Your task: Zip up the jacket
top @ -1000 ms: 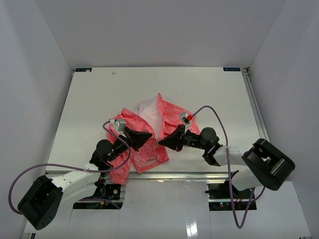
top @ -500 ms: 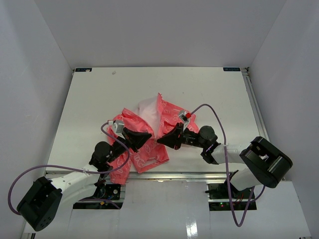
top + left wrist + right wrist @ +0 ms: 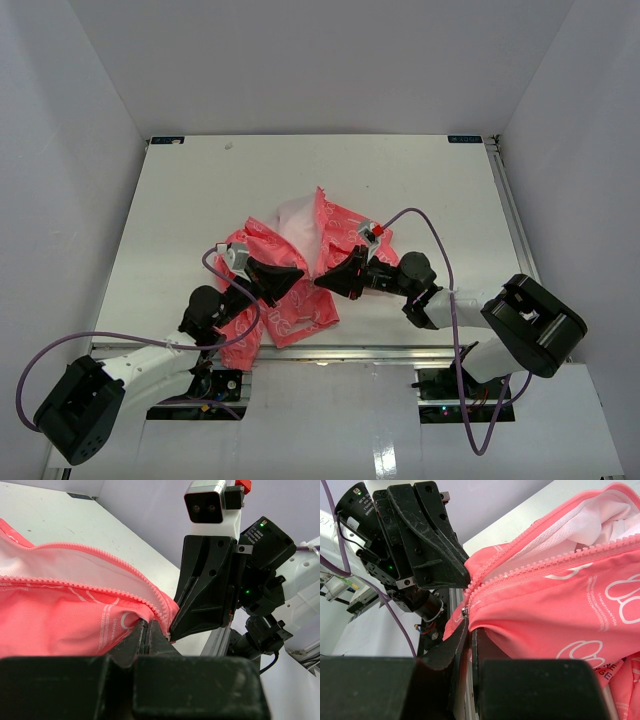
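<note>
– Two grippers: state?
– Left gripper [image 3: 298, 272] and right gripper [image 3: 324, 281] are each clamped on the jacket [image 3: 288, 322], which lies crumpled on the table [image 3: 200, 180] near the arm bases. Their tips nearly meet at its near hem.
– Zipper axis?
– The open zipper [image 3: 545, 560] runs from both tips toward the far edge. The slider [image 3: 464, 612] appears nearest the right gripper, so that arm likely pulls.
</note>
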Tool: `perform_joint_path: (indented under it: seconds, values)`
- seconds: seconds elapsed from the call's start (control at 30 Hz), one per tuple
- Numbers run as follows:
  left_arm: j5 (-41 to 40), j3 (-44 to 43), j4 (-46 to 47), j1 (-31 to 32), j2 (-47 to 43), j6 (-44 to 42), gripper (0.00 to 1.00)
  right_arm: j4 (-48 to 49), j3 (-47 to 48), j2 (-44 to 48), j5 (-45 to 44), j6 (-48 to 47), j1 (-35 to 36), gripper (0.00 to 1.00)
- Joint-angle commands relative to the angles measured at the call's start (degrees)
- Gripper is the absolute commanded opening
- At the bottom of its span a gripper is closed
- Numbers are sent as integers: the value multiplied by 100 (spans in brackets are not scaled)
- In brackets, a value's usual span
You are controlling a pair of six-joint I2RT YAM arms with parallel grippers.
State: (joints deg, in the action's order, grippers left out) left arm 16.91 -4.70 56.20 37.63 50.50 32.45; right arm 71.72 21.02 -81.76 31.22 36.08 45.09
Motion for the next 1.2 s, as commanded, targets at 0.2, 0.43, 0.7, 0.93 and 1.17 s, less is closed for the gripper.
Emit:
perform_joint_path:
  seconds: [0.2, 0.43, 0.7, 0.93, 1.17]
  values:
    - [-19, 57, 243, 53, 35, -225, 0, 253, 173, 88, -194, 121, 35, 8]
    - [-225, 57, 224, 62, 33, -276, 0, 246, 74, 135, -250, 142, 36, 8]
    - [-365, 74, 137, 78, -76, -336, 0, 24, 83, 170, -330, 89, 90, 8]
    - [-401, 57, 126, 118, -71, -385, 0, -201, 140, 235, -442, 22, 148, 8]
    - [-542, 44, 58, 205, -58, -519, 0, -158, 153, 256, -484, 61, 185, 8]
